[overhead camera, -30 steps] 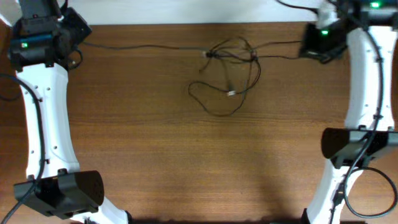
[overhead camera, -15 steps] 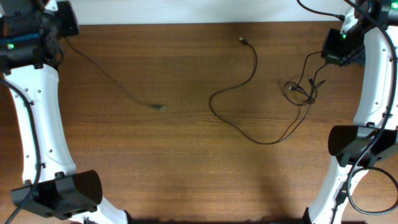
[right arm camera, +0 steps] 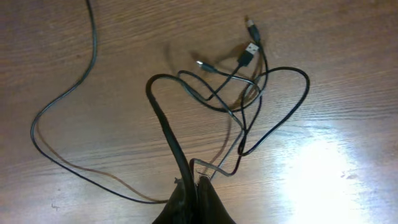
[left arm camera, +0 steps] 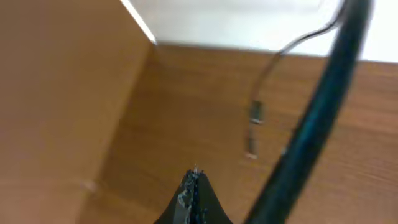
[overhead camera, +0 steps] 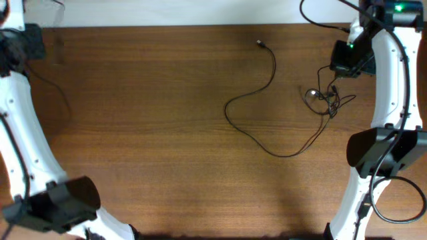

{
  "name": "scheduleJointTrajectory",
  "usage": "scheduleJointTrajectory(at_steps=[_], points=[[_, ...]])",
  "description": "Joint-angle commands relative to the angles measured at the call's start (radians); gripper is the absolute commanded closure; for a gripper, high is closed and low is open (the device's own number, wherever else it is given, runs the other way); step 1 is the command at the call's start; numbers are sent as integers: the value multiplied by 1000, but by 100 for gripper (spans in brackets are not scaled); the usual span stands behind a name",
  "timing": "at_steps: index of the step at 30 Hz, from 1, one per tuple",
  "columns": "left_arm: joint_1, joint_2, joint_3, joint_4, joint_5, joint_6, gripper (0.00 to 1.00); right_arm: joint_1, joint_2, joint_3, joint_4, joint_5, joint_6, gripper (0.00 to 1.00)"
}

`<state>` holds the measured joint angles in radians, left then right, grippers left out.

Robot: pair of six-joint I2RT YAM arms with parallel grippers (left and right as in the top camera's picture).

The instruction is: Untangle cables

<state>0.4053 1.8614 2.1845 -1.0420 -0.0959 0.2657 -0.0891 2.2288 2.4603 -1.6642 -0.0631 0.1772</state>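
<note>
The cables lie in two lots. A small tangle of black cords [overhead camera: 324, 100] with a USB plug [right arm camera: 249, 51] lies at the table's right, and one long cord [overhead camera: 270, 70] loops from it toward the middle. My right gripper [overhead camera: 332, 73] [right arm camera: 196, 180] hangs just above the tangle, shut on a thicker black cord [right arm camera: 163, 121] with a thin one beside it. My left gripper [overhead camera: 32, 45] [left arm camera: 194, 177] is at the far back left corner, shut. A blurred thin cord [overhead camera: 50, 85] trails from it, its plug end [left arm camera: 254, 114] showing in the left wrist view.
A white strip [overhead camera: 200, 12] borders the wooden table [overhead camera: 167, 173] along the back. The white arm links run down both sides, with black bases at front left [overhead camera: 67, 200] and right [overhead camera: 377, 150]. A thick dark cable [left arm camera: 317, 118] crosses the left wrist view close to the camera.
The knot that sat at the back middle has come apart. My left gripper swept one cord far left. My right gripper carried the others to the right, the long cord dropping onto the table.
</note>
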Motion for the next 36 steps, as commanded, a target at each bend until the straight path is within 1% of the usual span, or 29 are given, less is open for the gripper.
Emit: scheduleJointTrajectory(at_steps=[1, 2, 4, 5, 6, 7, 8, 11, 12, 13, 15, 17, 18, 19, 20, 21, 22, 23, 24, 25, 27, 28, 29, 30, 31, 32, 33, 35, 36], points=[[3, 93, 6, -11, 10, -92, 100, 14, 5, -3, 3, 14, -8, 96], [3, 120, 6, -10, -26, -72, 100, 15, 5, -3, 3, 15, -8, 96], [5, 148, 6, -12, -166, -71, 100, 16, 5, -3, 3, 15, -8, 96], [13, 151, 6, -16, -275, -89, 100, 17, 5, -3, 3, 15, -8, 96], [28, 151, 6, -18, -412, -155, 100, 17, 5, -3, 3, 14, -8, 96], [44, 151, 6, -18, -494, -175, 100, 17, 5, -3, 3, 14, -8, 96], [63, 151, 6, -18, -497, -175, 79, 17, 5, -3, 1, 14, -8, 96], [129, 179, 6, 19, -440, -175, 74, 17, 5, -3, -8, 14, -16, 96], [155, 196, 6, 27, -419, -175, 30, 17, 5, -3, -8, 14, -16, 96], [176, 201, 6, 22, -348, -175, 0, 17, 5, -3, -7, 11, -16, 96], [193, 199, 6, 23, -177, -175, 1, 17, 5, -3, -7, 10, -15, 96], [200, 199, 6, 23, 25, -145, 1, 17, 5, -3, -8, 7, -16, 96], [200, 199, 6, 20, 118, -113, 1, 17, 5, -3, -8, 8, -16, 96], [199, 199, 6, 14, 253, -49, 1, 17, 5, -3, -7, 8, -16, 96], [193, 199, 6, -9, 427, 17, 2, 17, 5, -3, -3, 7, -15, 96], [176, 199, 6, -50, 494, 20, 10, 17, 5, -3, -2, 7, -15, 96], [154, 200, 6, -102, 496, 9, 21, 17, 5, -3, 0, 7, -15, 96], [123, 204, 4, -171, 492, 3, 27, 17, 5, -3, 1, 7, -15, 96], [84, 205, -22, -229, 432, -63, 27, 17, 5, -3, 4, 7, -15, 96], [59, 205, -59, -243, 370, -107, 27, 17, 5, -3, 4, 7, -16, 96], [21, 205, -150, -224, 308, -156, 30, 17, 5, -3, 4, 7, -16, 96], [16, 205, -234, -171, 305, -174, 34, 17, 5, -3, 3, 7, -16, 96], [16, 205, -278, -120, 300, -176, 36, 17, 5, -3, 3, 7, -16, 96], [21, 205, -350, 9, 246, -189, 37, 17, 5, -3, 3, 7, -16, 96], [30, 206, -410, 145, 193, -222, 34, 17, 5, -3, 3, 7, -16, 96], [36, 206, -476, 297, 165, -225, 33, 17, 5, -3, 2, 7, -16, 96], [38, 207, -521, 407, 148, -225, 30, 17, 5, -3, 2, 4, -15, 96], [38, 228, -581, 576, 56, -225, 30, 17, 5, -3, 3, -8, -15, 96], [38, 253, -581, 610, 42, -229, 29, 17, 5, -3, 2, -8, -15, 96]])
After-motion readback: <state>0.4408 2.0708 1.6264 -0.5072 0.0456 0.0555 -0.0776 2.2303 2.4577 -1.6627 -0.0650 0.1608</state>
